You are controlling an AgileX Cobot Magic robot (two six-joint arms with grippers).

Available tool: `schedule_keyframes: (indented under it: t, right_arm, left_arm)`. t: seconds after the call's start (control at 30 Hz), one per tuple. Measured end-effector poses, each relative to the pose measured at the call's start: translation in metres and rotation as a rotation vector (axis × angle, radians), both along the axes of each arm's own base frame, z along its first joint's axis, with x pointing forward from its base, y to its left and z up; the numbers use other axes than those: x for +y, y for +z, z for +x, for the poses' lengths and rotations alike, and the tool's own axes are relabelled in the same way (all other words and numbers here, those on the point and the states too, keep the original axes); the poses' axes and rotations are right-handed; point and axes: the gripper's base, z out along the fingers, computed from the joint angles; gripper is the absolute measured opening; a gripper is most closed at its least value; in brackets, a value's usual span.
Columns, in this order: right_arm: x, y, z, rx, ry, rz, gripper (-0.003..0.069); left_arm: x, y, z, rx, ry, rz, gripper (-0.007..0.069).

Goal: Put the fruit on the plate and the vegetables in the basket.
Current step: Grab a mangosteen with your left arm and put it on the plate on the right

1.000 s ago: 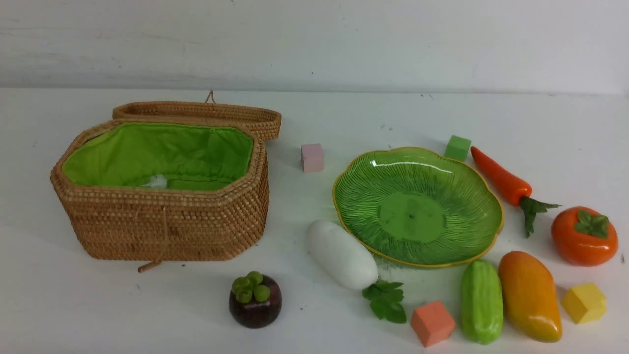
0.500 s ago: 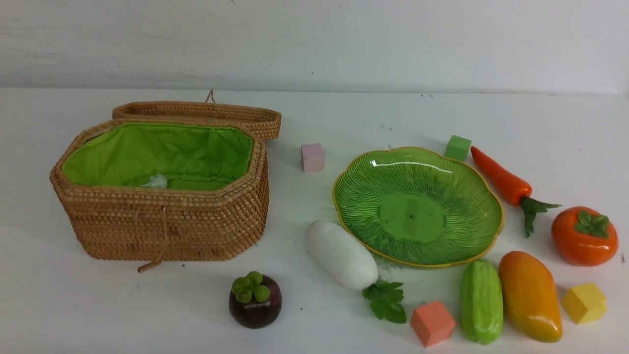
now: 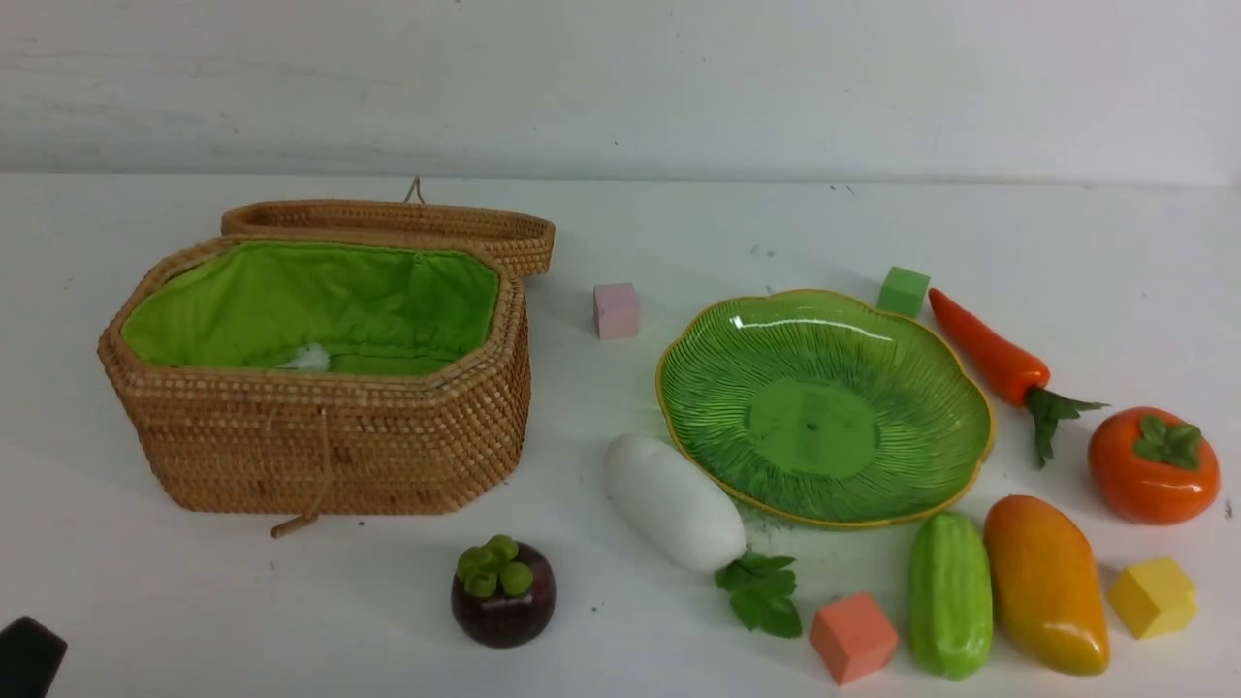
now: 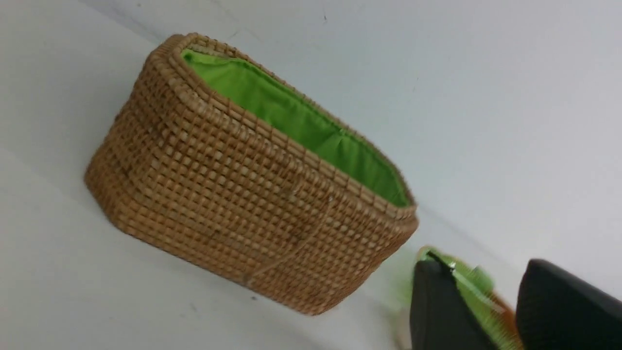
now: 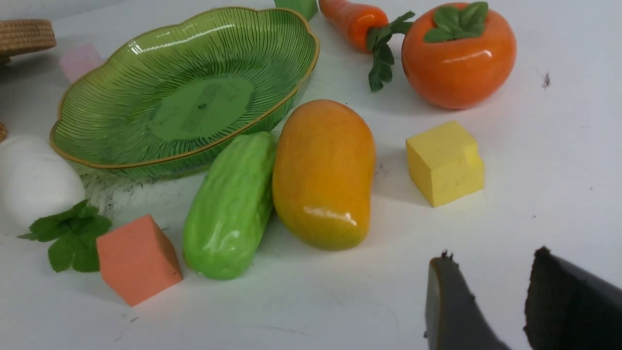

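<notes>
The open wicker basket (image 3: 320, 427) stands at the left, with its lid (image 3: 407, 223) lying behind it. The green plate (image 3: 717, 446) is empty. The mangosteen (image 3: 503, 591) sits in front of the basket. The radish (image 3: 674, 502), cucumber (image 3: 949, 594), mango (image 3: 1045, 585), persimmon (image 3: 1153, 465) and carrot (image 3: 989, 347) lie around the plate. My left gripper (image 4: 486, 266) is open and empty, raised and short of the basket (image 4: 243, 194); its tip shows in the front view (image 3: 29, 657). My right gripper (image 5: 492, 257) is open and empty, near the mango (image 5: 323, 172) and cucumber (image 5: 231, 206).
Foam cubes lie among the toys: pink (image 3: 617, 310), green (image 3: 903, 291), orange (image 3: 853, 637) and yellow (image 3: 1152, 596). The yellow cube (image 5: 444, 163) is the closest thing to my right gripper. A white wall runs behind the table.
A dark part of my left gripper has come into the bottom-left corner of the front view. No object has moved.
</notes>
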Motion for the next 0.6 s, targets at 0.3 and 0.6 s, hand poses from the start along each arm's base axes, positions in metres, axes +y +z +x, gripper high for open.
schedule_keyframes:
  t: [0.3, 0.6]
  right_arm:
    - [-0.003, 0.002, 0.002, -0.048, -0.015, -0.068, 0.0240]
    - [0.002, 0.016, 0.005, -0.192, -0.080, 0.452, 0.0240]
  left_arm:
    - [-0.002, 0.017, -0.003, 0.000, -0.040, -0.231, 0.0155]
    - [-0.016, 0.088, -0.030, -0.075, -0.222, 0.035, -0.0013]
